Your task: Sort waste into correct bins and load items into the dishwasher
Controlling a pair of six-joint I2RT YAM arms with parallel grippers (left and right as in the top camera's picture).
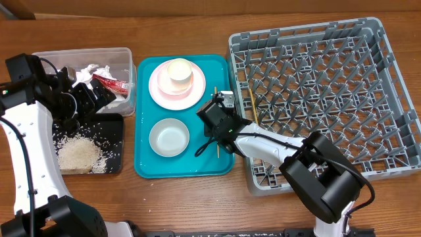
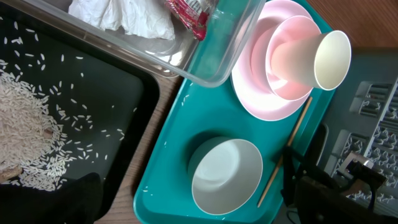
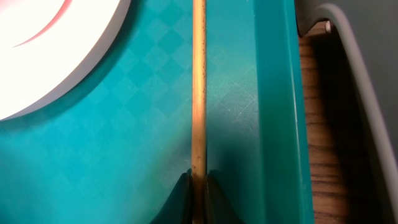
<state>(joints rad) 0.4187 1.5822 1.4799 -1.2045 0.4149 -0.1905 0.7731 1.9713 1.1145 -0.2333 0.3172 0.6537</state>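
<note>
My right gripper (image 3: 198,186) is shut on a thin wooden chopstick (image 3: 198,87) that lies on the teal tray (image 3: 124,137) near its right rim. The overhead view shows this gripper (image 1: 217,123) low over the tray. A second chopstick (image 1: 252,105) lies in the grey dishwasher rack (image 1: 368,79). The pink plate (image 1: 161,92) carries the pink bowl (image 2: 292,65) and the white cup (image 1: 179,70). Below them sits the grey bowl (image 1: 169,137). My left gripper (image 1: 97,102) hangs open and empty over the edge between the clear tub (image 1: 46,62) and the black tray (image 1: 112,128).
Crumpled napkins (image 2: 124,15) and a red sauce packet (image 2: 189,12) lie in the clear tub. A heap of rice (image 1: 79,155) covers the black tray. The rack's left wall (image 3: 367,93) stands close beside the teal tray, with a strip of wooden table (image 3: 323,143) between.
</note>
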